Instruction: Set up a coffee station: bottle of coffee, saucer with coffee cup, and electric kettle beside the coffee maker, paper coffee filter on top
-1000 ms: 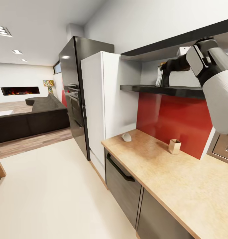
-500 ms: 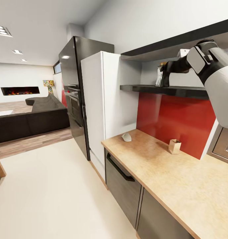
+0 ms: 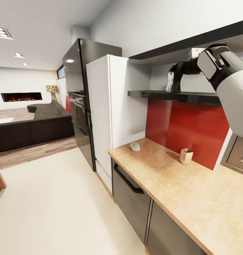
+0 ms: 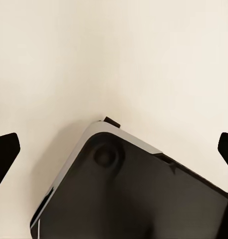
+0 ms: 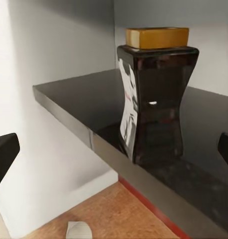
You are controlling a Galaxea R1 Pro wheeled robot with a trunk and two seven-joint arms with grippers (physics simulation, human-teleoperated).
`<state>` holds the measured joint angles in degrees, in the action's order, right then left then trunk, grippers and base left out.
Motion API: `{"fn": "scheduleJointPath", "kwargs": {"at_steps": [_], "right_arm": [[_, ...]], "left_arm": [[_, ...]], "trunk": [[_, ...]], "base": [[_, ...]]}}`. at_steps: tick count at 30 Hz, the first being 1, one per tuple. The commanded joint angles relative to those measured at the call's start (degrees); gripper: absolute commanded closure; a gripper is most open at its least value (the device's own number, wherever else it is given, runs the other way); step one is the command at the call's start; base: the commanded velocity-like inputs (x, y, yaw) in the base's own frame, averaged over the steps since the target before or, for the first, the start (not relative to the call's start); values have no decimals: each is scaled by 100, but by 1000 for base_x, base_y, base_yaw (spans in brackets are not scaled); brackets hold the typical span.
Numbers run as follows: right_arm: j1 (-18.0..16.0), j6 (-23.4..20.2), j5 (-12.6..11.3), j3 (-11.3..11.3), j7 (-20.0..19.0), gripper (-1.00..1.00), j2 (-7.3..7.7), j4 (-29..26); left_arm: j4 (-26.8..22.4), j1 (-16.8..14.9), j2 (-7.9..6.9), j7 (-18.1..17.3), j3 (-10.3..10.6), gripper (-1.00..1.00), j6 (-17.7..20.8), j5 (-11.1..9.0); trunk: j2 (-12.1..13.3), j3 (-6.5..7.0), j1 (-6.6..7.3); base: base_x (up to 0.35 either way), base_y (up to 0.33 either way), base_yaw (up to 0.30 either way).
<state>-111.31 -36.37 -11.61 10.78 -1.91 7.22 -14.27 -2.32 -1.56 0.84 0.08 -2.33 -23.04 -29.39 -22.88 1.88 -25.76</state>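
Step in hand: fetching the bottle of coffee (image 5: 156, 94) from the kitchen shelf (image 3: 178, 95).
Our right tool (image 5: 114, 149) is wide open, empty, before the bottle; next we advance and close.

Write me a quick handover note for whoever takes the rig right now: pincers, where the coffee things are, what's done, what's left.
Right pincer: open, raised at the kitchen shelf, fingertips either side of the bottle of coffee, not closed on it.
Left pincer: open, empty, pointing down at the floor.
Bottle stands upright near the shelf's front edge. A paper coffee filter lies on the kitchen countertop, next to a small wooden box.
Done: reach to the bottle.
Left: grasp it and bring it down to the counter, then all other steps.
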Motion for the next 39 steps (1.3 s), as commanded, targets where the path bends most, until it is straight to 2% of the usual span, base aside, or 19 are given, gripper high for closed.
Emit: {"fn": "scheduleJointPath", "kwargs": {"at_steps": [1,8,16,27,39], "right_arm": [[-2,5,-33,51,-9,-100,4,3],[2,57,-32,56,-11,-100,15,39],[4,229,-26,51,-25,-100,71,386],[4,262,-27,56,-45,-100,88,432],[-4,262,-26,56,-50,-100,92,434]], "left_arm": [[2,-2,-1,1,-24,-100,-17,13],[4,-2,-19,1,-30,-100,-16,5],[3,-2,-22,1,-28,-100,-17,7],[4,-2,-23,1,-29,-100,-17,4],[4,-2,-23,1,-22,-100,-16,13]], "trunk": [[-4,-2,-2],[-4,-2,-2],[-4,-2,-2],[-4,-2,-2],[-4,-2,-2]], "base": [[70,0,0],[127,0,0],[16,0,0],[1,0,0],[135,6,0]]}}
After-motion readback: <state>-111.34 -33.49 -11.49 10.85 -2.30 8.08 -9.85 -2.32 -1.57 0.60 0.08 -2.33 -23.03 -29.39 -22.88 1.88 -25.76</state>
